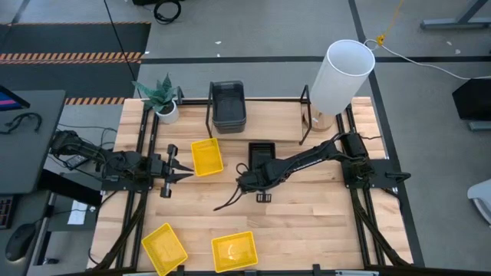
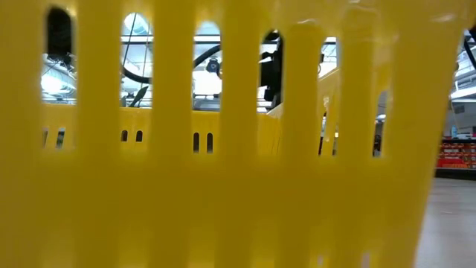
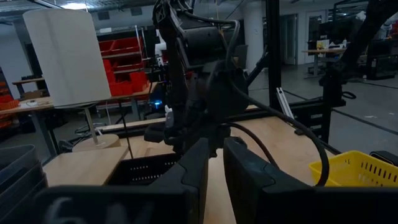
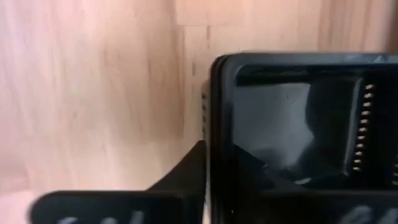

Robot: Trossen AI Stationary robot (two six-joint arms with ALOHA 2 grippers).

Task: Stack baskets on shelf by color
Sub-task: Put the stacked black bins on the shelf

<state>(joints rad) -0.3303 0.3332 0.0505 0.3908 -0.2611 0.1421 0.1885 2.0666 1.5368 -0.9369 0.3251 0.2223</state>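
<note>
Currently black basket (image 1: 261, 152) sits mid-counter, right gripper (image 1: 249, 178) at its near edge, one finger inside the wall, one outside; closed or not, cannot tell. Pinch wall squarely, lift level toward shelf (image 1: 303, 115). Grey stack (image 1: 228, 105) occupies shelf; yellow basket (image 1: 206, 156) beside; left gripper (image 1: 182, 164) waits, fingers apart, empty.

The high camera looked straight down on my table (image 1: 307, 207); the low one faced a yellow basket (image 2: 223, 193) (pressed close); my wrist cameras shared the black basket (image 4: 292, 124).
</note>
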